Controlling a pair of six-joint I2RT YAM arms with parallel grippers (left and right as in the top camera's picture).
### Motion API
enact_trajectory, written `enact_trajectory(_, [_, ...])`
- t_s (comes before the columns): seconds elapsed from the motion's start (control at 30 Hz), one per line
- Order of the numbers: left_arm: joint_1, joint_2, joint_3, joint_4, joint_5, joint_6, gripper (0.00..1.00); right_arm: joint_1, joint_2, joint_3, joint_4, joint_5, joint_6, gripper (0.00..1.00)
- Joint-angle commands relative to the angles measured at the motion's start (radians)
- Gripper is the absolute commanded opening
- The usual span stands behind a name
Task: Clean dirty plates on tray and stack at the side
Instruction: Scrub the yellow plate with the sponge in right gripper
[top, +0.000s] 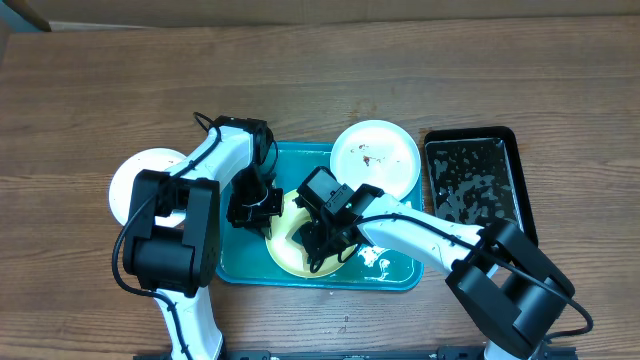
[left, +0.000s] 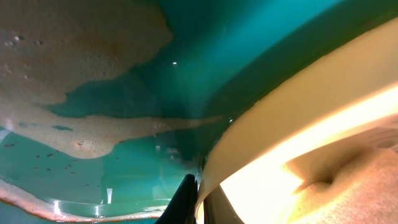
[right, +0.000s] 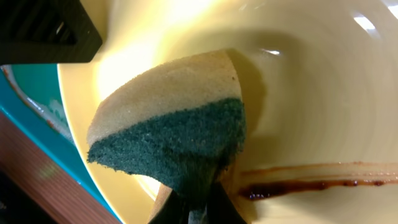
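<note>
The pale yellow-green plate (top: 285, 255) lies in the teal tray (top: 300, 165). My left gripper (top: 262, 207) is shut on its left rim, and the left wrist view shows the jaws (left: 199, 202) pinching the rim (left: 298, 106). My right gripper (top: 325, 240) is shut on a sponge (right: 180, 124), green scrub side up, pressed on the plate (right: 311, 81) beside a brown sauce streak (right: 311, 182). A white plate with brown specks (top: 375, 158) sits at the tray's top right corner. Another white plate (top: 135, 180) lies on the table to the left of the tray.
A black rectangular tub (top: 472, 180) holding wet liquid stands right of the tray. Pale foamy smears (left: 74, 68) lie on the tray floor. The wooden table (top: 320, 70) stretches behind the tray.
</note>
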Motion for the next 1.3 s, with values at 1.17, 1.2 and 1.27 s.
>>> enact_trajectory(1.17, [-0.009, 0.012, -0.092, 0.063, -0.128, -0.037, 0.04, -0.157, 0.059, 0.012, -0.227, 0.422, 0.525, 0.04])
enact_trajectory(1.2, [-0.009, 0.012, -0.092, 0.063, -0.128, -0.037, 0.04, -0.157, 0.059, 0.012, -0.240, 0.427, 0.525, 0.04])
enact_trajectory(1.27, [-0.009, 0.012, -0.092, 0.062, -0.128, -0.037, 0.04, -0.157, 0.058, 0.013, -0.260, 0.434, 0.525, 0.04])
